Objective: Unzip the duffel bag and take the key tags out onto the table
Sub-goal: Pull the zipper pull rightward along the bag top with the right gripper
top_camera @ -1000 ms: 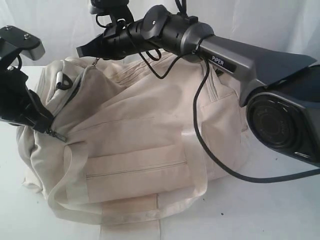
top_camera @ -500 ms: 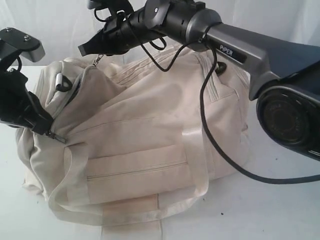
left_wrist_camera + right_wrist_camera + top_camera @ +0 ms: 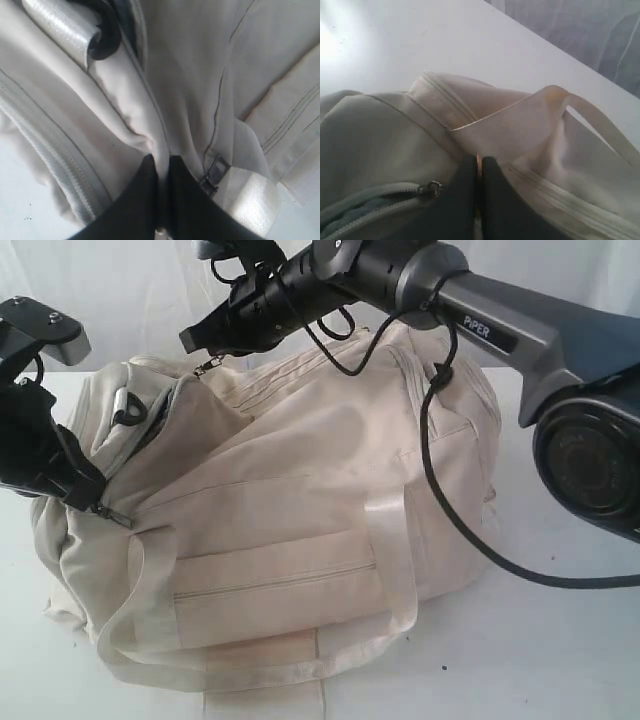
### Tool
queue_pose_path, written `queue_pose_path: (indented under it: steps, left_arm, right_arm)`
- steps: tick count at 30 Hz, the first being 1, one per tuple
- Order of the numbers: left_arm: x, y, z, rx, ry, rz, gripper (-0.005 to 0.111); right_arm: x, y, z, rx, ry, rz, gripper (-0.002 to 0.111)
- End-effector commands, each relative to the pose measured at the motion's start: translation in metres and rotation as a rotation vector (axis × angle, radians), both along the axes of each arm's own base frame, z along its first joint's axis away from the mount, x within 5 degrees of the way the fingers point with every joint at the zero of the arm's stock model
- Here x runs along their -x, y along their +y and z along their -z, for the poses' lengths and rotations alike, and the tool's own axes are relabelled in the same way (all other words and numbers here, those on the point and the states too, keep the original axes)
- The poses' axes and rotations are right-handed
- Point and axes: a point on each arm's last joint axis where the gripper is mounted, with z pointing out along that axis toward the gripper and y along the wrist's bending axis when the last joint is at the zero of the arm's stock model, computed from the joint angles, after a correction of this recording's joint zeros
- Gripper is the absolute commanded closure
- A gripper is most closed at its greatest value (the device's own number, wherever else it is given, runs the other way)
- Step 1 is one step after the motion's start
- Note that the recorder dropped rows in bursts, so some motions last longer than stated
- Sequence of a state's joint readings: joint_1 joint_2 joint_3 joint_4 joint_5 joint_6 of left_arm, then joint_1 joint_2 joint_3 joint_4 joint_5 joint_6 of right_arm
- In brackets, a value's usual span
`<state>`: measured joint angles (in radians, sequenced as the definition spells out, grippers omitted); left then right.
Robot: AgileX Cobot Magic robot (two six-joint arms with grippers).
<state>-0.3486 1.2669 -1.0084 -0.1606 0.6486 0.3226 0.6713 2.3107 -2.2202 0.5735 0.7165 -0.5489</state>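
Right claw reaches across, clenched atop the bag — zip pull just beneath; left claw pinches bag fabric.

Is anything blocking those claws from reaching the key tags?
Yes, the duffel bag itself. No key tags show in any view. Its top zip gapes only near the left end; the rest is closed fabric. The left gripper pinches the bag; the right gripper is shut just above it.
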Motion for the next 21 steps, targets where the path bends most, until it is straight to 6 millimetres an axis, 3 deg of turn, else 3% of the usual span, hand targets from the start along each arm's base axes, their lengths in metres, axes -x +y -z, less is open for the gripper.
queue_pose_path:
  steps: [1,11,21]
  left_arm:
    - [0.011,0.001,0.003,-0.015,0.097,0.013,0.107]
    - [0.011,0.001,0.003,-0.015,0.097,0.013,0.107]
    - [0.011,0.001,0.003,-0.016,0.096,0.015,0.107]
  right_arm:
    - [-0.006,-0.016,-0.016,-0.025,-0.009,-0.004,0.108]
    - [-0.01,-0.037,-0.023,-0.124,0.068,-0.153,0.108]
    - [-0.017,-0.057,-0.027,-0.186,0.142,-0.193,0.108]
